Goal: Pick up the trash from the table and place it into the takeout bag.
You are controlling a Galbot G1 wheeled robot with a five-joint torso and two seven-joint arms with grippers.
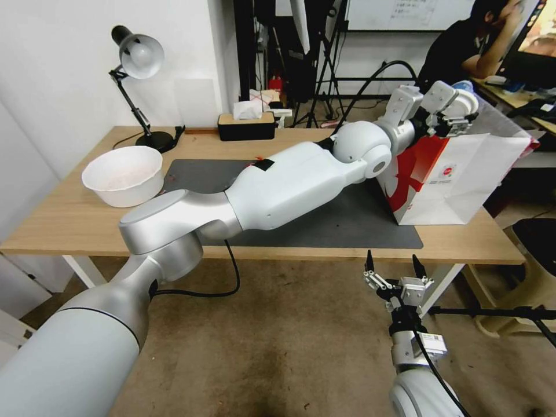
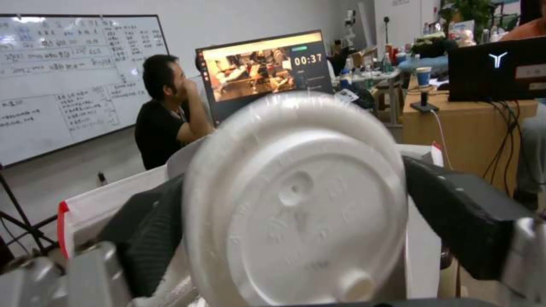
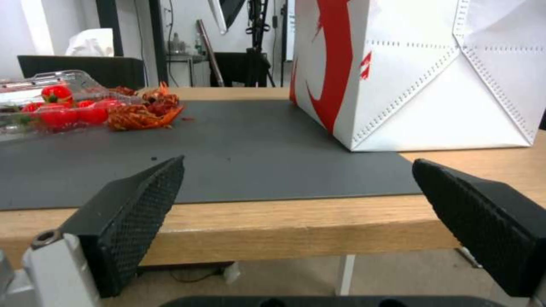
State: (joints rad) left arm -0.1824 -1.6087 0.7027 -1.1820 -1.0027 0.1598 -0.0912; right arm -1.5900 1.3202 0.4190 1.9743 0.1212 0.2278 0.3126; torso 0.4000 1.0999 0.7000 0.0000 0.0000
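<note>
A: Head view first. Where's the left pincer (image 1: 457, 116)?

B: Upper right of the frame, arm stretched across the counter (image 1: 69, 214), over the open top of the bag (image 1: 463, 185). It's clamped on the cup (image 1: 463, 103), whose white lid faces the camera.

A: And the bag?

B: Right of centre, standing on the right end of the grey mat (image 1: 359, 223). White, with a red side panel and a small red logo.

A: Anything else on the counter?

B: A bowl (image 1: 123, 175) at centre left, just beside the mat's left edge. A black lamp (image 1: 136, 63) stands in the upper left, and a black tissue box (image 1: 246, 124) at the far edge.

A: The right pincer (image 1: 394, 266)?

B: Lower right, below the counter's near edge, fingers apart, holding nothing.

A: Left wrist view?

B: The cup's lid (image 2: 296, 204) takes up the middle, gripped between the two black pads (image 2: 455, 213). The bag's white rim (image 2: 108, 200) runs behind at left.

A: Right wrist view?

B: Its black pads (image 3: 136, 200) stand wide apart at the bottom, level with the counter's edge. The bag (image 3: 421, 72) is at the upper right, on the mat (image 3: 227, 145). At the far left sits a clear tub (image 3: 51, 102) with red contents, and reddish scraps (image 3: 142, 111) lie just beside it.
</note>
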